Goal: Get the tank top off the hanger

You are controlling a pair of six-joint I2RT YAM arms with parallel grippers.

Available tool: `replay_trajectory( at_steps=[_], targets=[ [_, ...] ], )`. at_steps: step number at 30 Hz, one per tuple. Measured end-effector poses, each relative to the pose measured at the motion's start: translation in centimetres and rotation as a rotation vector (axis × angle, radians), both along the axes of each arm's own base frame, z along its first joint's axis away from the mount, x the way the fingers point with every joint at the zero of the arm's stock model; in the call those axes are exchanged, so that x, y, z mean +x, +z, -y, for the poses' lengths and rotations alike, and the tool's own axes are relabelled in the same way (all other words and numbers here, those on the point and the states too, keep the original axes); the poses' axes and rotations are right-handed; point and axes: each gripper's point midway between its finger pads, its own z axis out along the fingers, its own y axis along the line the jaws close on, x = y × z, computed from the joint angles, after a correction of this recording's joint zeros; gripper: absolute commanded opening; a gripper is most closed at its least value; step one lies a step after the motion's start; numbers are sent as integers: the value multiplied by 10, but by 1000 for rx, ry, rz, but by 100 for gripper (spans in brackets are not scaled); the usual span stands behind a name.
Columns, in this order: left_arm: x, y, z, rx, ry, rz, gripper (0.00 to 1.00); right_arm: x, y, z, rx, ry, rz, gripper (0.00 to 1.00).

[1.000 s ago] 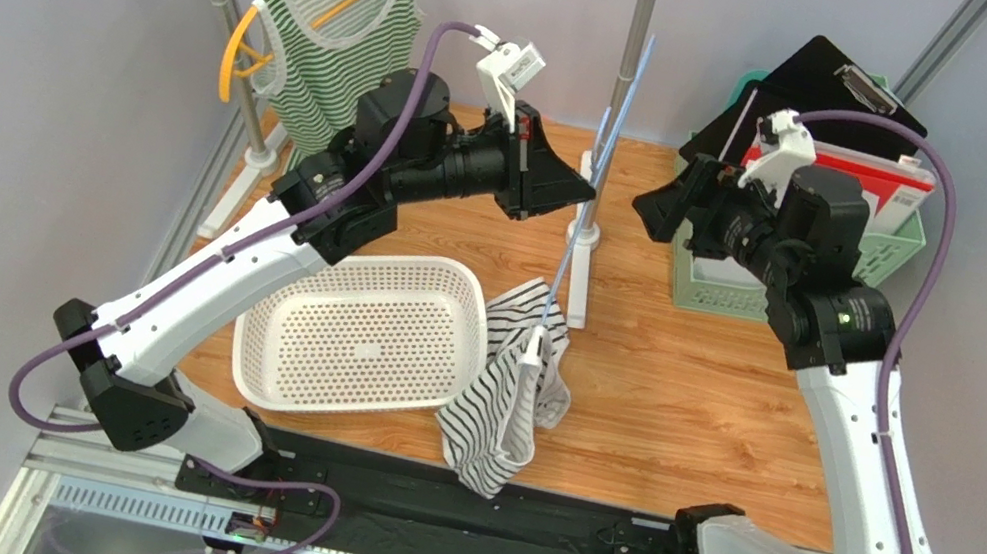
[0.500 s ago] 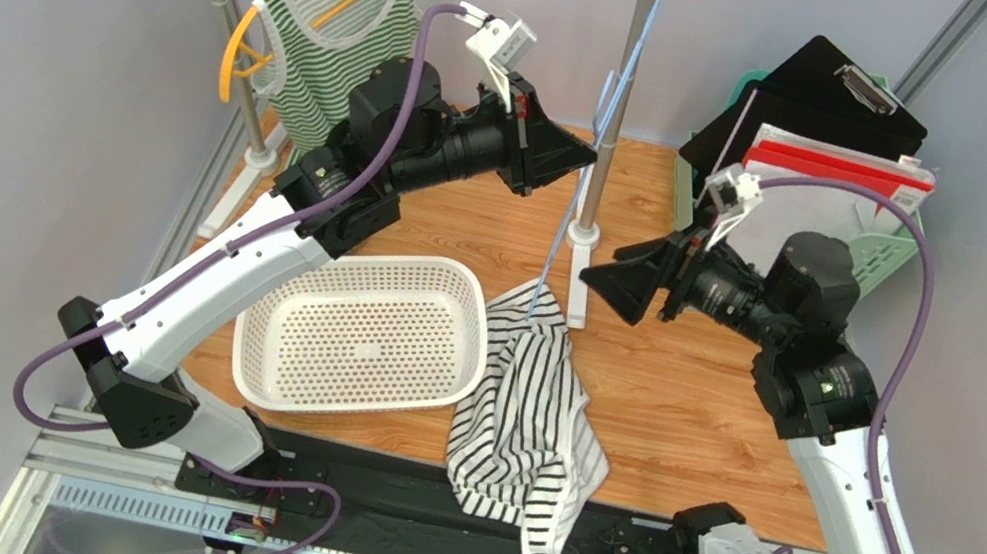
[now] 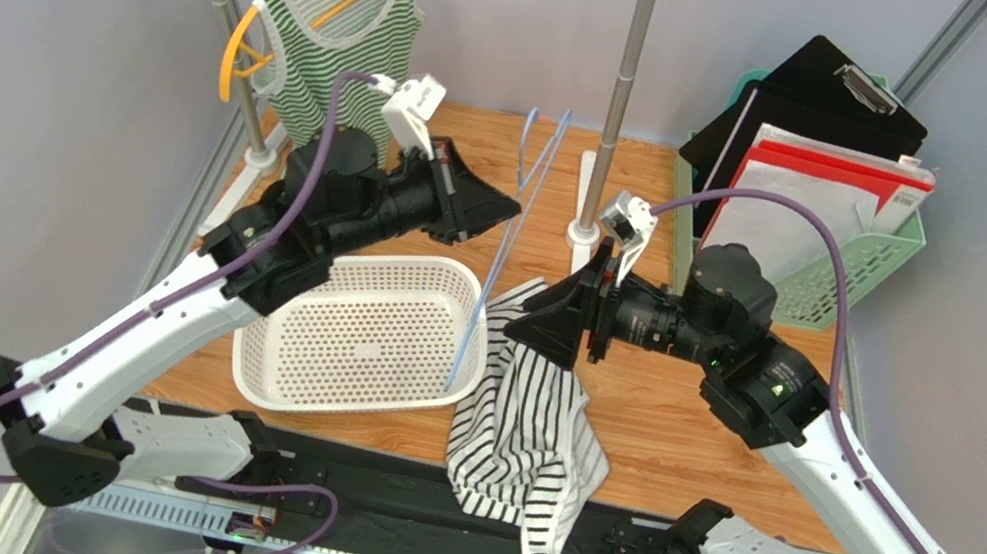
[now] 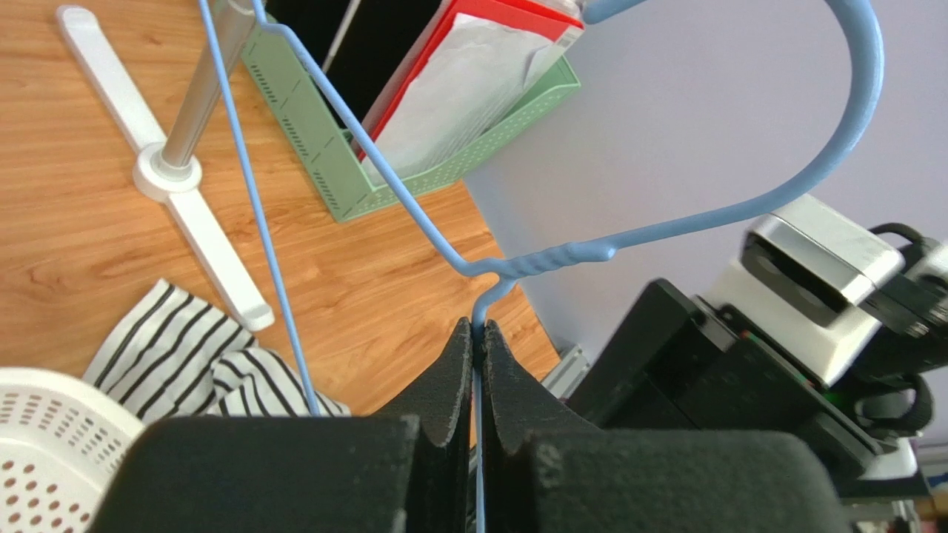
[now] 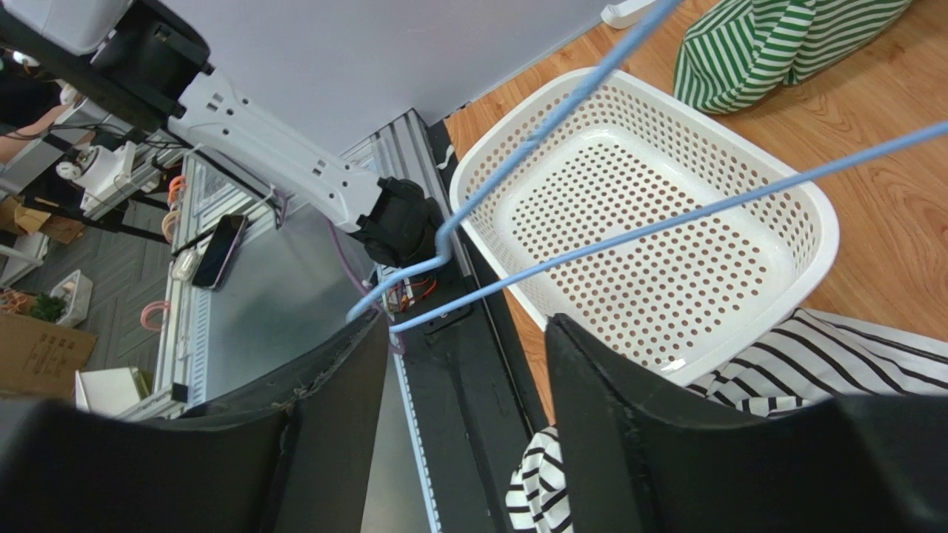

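The black-and-white striped tank top (image 3: 527, 428) lies crumpled on the table, right of the basket, and hangs over the front edge. My left gripper (image 3: 510, 201) is shut on the neck of the blue wire hanger (image 3: 500, 256), which slants down over the basket and looks bare. In the left wrist view the fingers (image 4: 481, 339) pinch the wire just below the hanger's hook (image 4: 556, 258). My right gripper (image 3: 518, 327) is open and empty high above the table, near the blue hanger's lower end. In the right wrist view (image 5: 467, 422) the hanger's wires (image 5: 623, 233) cross ahead of the jaws.
A white perforated basket (image 3: 282, 385) sits left of centre. A green striped top (image 3: 338, 29) hangs on an orange hanger on the rack (image 3: 622, 87) at the back. A green tray (image 3: 847, 256) of folders stands at the back right.
My left gripper has swung the blue hanger down and left, toward the basket. My right arm has moved left and toward the front, high above the striped top, which dropped and spread out on the table.
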Motion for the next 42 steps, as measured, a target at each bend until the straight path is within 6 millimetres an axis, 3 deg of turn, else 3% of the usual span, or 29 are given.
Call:
replay_trajectory(
  at_steps=[10, 15, 20, 24, 29, 30, 31, 34, 35, 38, 42],
  targets=[
    [-27, 17, -54, -127, 134, -9, 0, 2, -6, -42, 28, 25, -106, 64],
    [-25, 11, -59, -128, 167, -21, 0, -11, -13, -67, 24, 73, -161, 61],
    [-24, 0, -61, -115, 183, -40, 0, -22, -3, -81, 52, 103, -171, 55],
    [-26, -3, -66, -117, 193, -44, 0, -25, 2, -88, 72, 105, -181, 42],
    [-32, 1, -73, -135, 199, -33, 0, -21, 2, -96, 88, 94, -217, 12],
    [-33, 2, -75, -138, 203, -30, 0, -21, 1, -97, 91, 92, -225, 0],
    [-34, 4, -78, -142, 208, -25, 0, -20, 1, -98, 94, 89, -235, 0],
    [-37, 9, -87, -153, 231, -5, 25, -17, -1, -101, 93, 67, -272, 0],
    [-38, 10, -91, -153, 239, 2, 39, -15, -3, -102, 90, 61, -277, 0],
    [-46, 9, -106, -147, 267, 15, 57, -8, -5, -108, 86, 44, -293, 0],
    [-62, -2, -129, -125, 294, 29, 66, 9, 9, -118, 107, 20, -294, 0]
  ],
)
